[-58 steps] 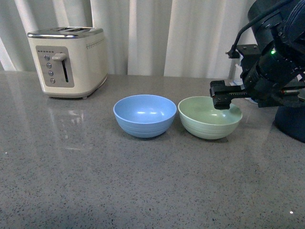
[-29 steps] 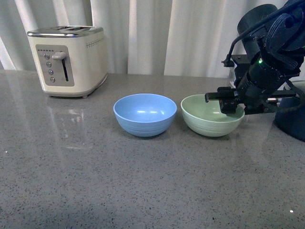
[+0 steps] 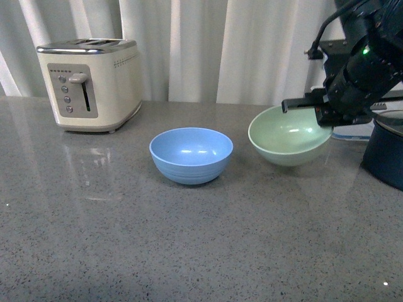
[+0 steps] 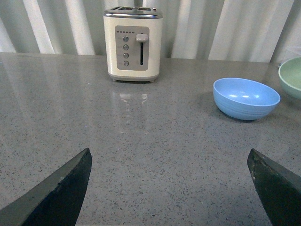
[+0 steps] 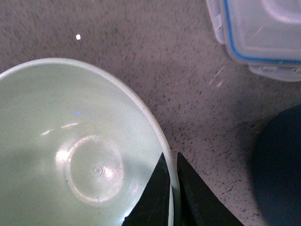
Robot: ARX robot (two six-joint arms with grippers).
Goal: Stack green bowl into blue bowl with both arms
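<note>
The pale green bowl [image 3: 288,136] hangs tilted above the counter, right of the light blue bowl [image 3: 191,154], which rests on the counter. My right gripper [image 3: 322,114] is shut on the green bowl's right rim; in the right wrist view the two black fingers [image 5: 155,197] pinch the rim of the green bowl [image 5: 70,155], one inside and one outside. My left gripper [image 4: 169,162] is open and empty, low over bare counter, well short of the blue bowl [image 4: 246,98]. The green bowl's edge [image 4: 290,80] shows at that view's right edge.
A cream toaster [image 3: 89,80] stands at the back left. A dark navy pot [image 3: 385,151] stands at the far right, close to my right arm. A clear lidded container [image 5: 263,33] with a blue seal lies behind the green bowl. Curtains hang behind the counter.
My right gripper closed on the green bowl's rim and lifted it off the counter, up and slightly right. The blue bowl has not moved.
</note>
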